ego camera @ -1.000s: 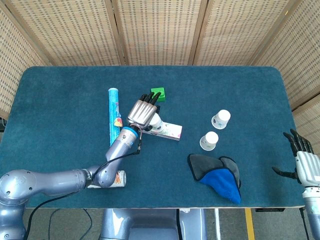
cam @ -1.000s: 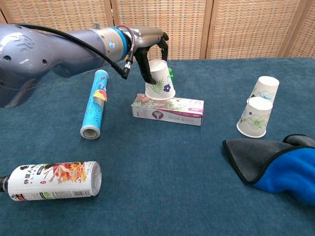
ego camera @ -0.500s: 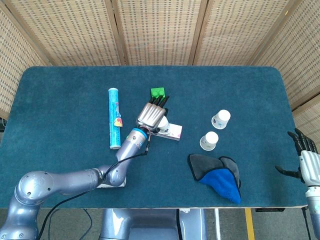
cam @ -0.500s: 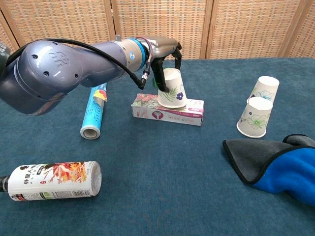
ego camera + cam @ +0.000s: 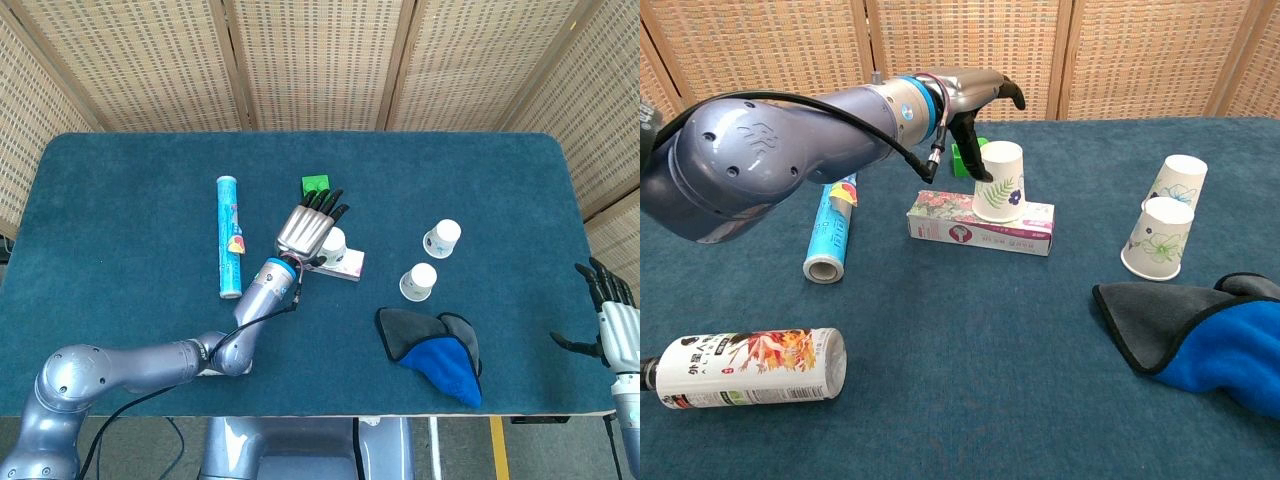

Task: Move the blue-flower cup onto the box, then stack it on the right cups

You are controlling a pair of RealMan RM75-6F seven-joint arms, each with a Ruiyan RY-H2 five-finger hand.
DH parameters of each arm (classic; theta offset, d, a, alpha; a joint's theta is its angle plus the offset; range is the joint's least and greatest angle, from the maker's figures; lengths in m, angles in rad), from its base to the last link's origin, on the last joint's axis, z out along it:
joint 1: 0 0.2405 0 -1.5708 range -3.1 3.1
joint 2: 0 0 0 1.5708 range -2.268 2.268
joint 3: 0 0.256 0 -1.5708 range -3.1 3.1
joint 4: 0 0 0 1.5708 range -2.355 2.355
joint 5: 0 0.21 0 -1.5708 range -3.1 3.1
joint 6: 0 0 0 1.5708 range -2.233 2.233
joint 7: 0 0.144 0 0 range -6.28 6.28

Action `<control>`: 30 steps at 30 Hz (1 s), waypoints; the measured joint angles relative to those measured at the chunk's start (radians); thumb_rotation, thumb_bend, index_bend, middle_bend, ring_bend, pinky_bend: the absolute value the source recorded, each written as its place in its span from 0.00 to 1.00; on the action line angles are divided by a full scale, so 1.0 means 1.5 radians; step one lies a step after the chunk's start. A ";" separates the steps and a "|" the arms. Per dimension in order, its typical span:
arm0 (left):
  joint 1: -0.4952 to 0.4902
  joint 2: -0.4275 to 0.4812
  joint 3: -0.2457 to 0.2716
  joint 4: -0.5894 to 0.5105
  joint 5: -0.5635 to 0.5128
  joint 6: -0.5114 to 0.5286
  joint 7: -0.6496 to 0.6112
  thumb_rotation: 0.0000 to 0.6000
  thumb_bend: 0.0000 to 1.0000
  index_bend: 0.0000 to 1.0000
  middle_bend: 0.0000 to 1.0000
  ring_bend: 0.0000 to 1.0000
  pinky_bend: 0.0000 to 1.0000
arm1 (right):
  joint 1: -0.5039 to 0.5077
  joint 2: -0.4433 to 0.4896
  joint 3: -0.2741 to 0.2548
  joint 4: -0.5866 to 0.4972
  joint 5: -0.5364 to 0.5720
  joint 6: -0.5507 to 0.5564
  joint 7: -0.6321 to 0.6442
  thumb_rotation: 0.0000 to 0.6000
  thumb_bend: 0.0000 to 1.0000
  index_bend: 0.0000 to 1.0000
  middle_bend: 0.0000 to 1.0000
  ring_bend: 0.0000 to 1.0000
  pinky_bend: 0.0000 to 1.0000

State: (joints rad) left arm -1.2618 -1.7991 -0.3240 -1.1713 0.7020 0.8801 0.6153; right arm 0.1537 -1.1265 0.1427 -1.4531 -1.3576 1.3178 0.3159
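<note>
Cup placement done: blue-flower cup (image 5: 1000, 181) now stands upside down on the box (image 5: 980, 224), toward the box's right part, centre of frame. A second ago it was tilted in the left hand (image 5: 975, 100) near the box's left end; it has since slid right and settled. Left hand fingers now lifted and spread above the cup, thumb just beside its left wall, apparently released. First half of the task looks complete. Right cups (image 5: 1168, 218) wait at right of frame, untouched. Right hand (image 5: 612, 322) hangs open-fingered at the lower right edge, off the tabletop (image 5: 940, 400).
</note>
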 measured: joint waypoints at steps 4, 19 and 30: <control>0.040 0.035 0.007 -0.060 0.033 0.037 -0.032 1.00 0.21 0.13 0.00 0.00 0.06 | 0.000 -0.001 0.000 0.000 0.000 0.001 -0.002 1.00 0.08 0.12 0.00 0.00 0.00; 0.345 0.312 0.115 -0.327 0.180 0.310 -0.170 1.00 0.20 0.12 0.00 0.00 0.06 | 0.002 -0.018 -0.002 -0.015 -0.002 0.015 -0.087 1.00 0.08 0.12 0.00 0.00 0.00; 0.555 0.367 0.225 -0.314 0.286 0.445 -0.280 1.00 0.20 0.12 0.00 0.00 0.05 | 0.022 -0.027 0.016 -0.072 0.001 0.030 -0.195 1.00 0.08 0.12 0.00 0.00 0.00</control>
State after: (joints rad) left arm -0.4288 -1.2479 0.0133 -1.6428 1.1303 1.5474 0.1946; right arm 0.1863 -1.1676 0.1666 -1.5608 -1.3557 1.3633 0.0231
